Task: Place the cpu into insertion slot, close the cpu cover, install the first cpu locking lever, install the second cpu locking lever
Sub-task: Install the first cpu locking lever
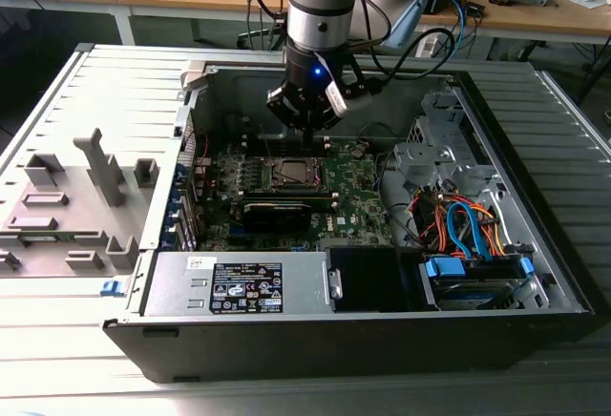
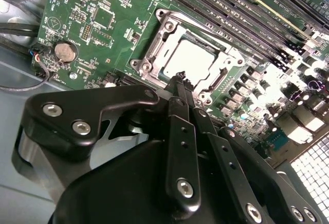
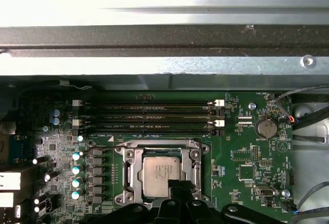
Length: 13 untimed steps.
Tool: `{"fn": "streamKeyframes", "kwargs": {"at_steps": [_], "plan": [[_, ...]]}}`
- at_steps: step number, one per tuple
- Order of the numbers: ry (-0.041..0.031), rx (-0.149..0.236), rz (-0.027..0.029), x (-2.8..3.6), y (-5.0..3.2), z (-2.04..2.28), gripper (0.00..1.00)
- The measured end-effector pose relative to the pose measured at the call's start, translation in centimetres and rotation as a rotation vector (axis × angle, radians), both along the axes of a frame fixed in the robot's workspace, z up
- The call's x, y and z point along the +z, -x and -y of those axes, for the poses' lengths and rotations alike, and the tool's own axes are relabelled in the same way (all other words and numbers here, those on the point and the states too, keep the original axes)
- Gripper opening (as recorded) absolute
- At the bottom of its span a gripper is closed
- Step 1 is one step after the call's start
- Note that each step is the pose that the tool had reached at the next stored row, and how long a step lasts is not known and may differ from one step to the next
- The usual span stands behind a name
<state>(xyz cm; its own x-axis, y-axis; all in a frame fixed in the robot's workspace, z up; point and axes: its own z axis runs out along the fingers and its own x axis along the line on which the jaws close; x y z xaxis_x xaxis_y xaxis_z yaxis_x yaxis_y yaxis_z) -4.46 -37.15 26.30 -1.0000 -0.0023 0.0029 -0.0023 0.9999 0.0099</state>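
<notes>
Open PC case (image 1: 535,197) on slatted table (image 1: 57,359), motherboard (image 1: 353,197) flat inside. Arm (image 1: 320,6) comes down from far side; gripper (image 1: 307,128) hangs just above the socket's far edge, fingers (image 2: 181,131) pressed together, gripping nothing. Cover (image 3: 198,165) shut over slot (image 3: 128,171), framing cpu (image 3: 162,170) seated in the window. In second wrist view fingertips sit at cover's edge; contact unclear. Coin cell (image 3: 267,128) right of memory slots (image 3: 149,116).
</notes>
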Motion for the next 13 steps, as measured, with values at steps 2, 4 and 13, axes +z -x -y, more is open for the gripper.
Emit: {"fn": "streamKeyframes", "kwargs": {"at_steps": [2,4,13], "plan": [[0.0,0.0,0.0,0.03,0.0,0.0,0.11],[0.0001,0.0,0.0,0.28,0.01,0.0,0.11],[0.0002,0.0,-0.0001,0.4,0.01,0.0,0.11]]}}
